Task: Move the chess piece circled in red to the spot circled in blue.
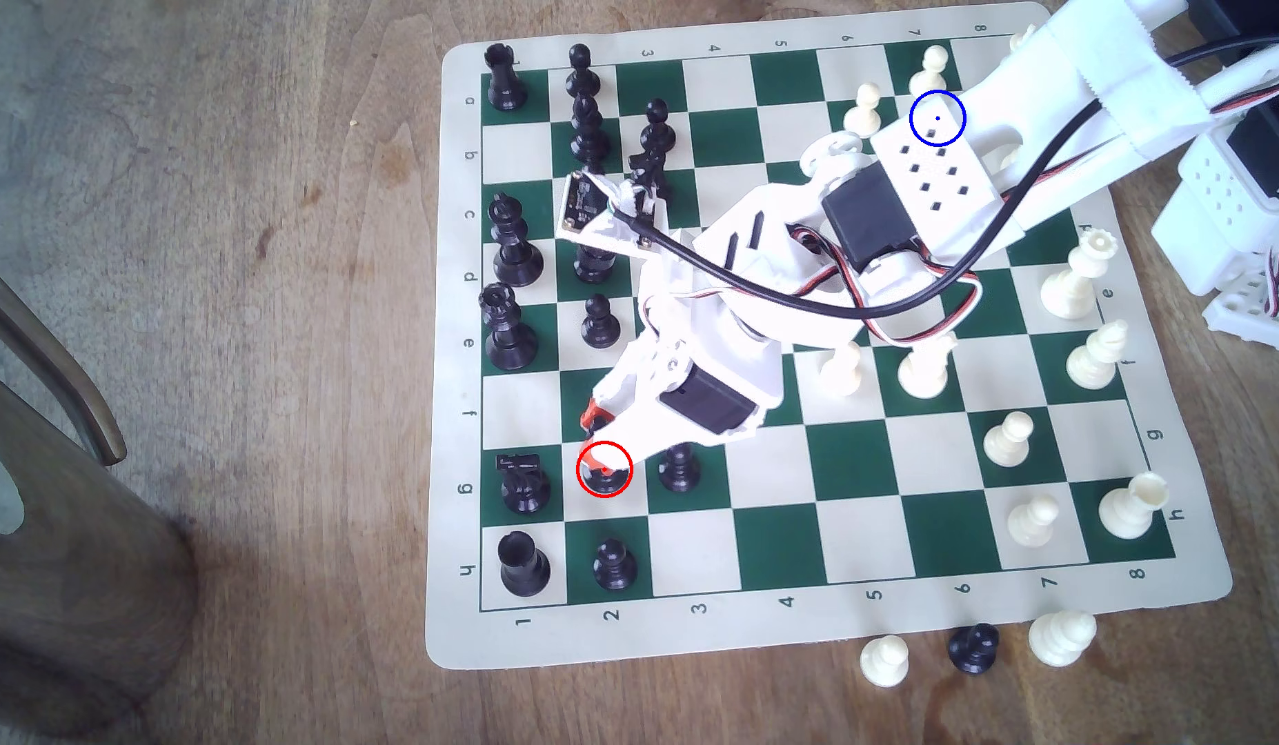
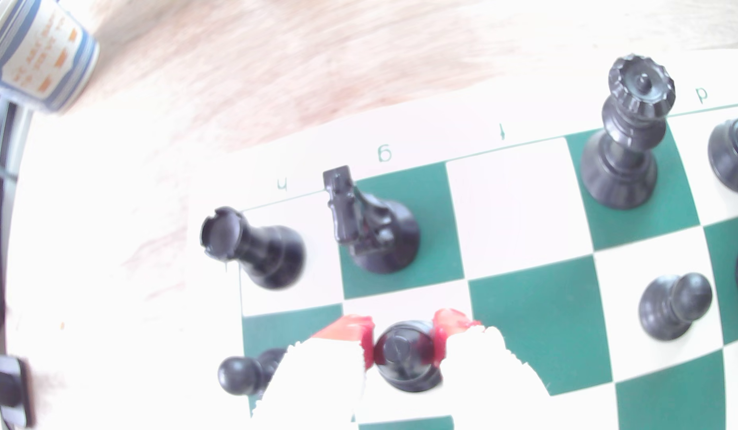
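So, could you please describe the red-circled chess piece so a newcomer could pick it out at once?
On the chessboard, find the black knight in row g. On the cream square beside it stands the chess piece, between the gripper's red fingertips. Its slotted, rounded head marks it apart from nearby ball-headed pawns.

Chess piece (image 2: 404,359): black, glossy, looks like moulded plastic, highlights on the rounded head; gripper (image 2: 403,337) is matt white plastic with translucent red fingertips (image 2: 361,330). Board (image 1: 780,623) is a thin, smooth, matt mat, green and cream. Table (image 1: 278,215) is wood, visible grain, low sheen.
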Robot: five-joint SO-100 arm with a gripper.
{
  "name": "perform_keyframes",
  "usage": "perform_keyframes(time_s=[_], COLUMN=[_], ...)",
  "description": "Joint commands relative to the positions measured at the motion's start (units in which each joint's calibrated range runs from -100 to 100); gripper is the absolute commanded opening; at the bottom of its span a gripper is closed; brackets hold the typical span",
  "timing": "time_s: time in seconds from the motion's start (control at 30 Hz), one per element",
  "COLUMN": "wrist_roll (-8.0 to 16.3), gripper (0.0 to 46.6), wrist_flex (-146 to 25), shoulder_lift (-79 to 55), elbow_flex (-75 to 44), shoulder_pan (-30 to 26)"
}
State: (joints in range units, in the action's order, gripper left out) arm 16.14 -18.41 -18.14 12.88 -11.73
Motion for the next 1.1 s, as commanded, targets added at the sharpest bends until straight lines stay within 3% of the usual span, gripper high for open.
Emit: perform_keyframes(time_s=[0.0, 0.27, 0.53, 0.63, 0.8, 1.07], wrist_roll=[0.10, 0.39, -2.25, -2.88, -5.13, -5.86], gripper=[0.2, 0.2, 0.2, 0.2, 0.2, 0.2], wrist_flex=[1.62, -6.00, -18.53, -24.75, -27.87, -28.52], shoulder_lift=[2.27, 11.26, 28.84, 37.66, 54.13, 68.90], elbow_flex=[-0.37, -10.34, -12.97, -8.98, 8.16, 31.18], shoulder_pan=[-0.28, 2.93, 11.14, 15.75, 19.20, 27.17])
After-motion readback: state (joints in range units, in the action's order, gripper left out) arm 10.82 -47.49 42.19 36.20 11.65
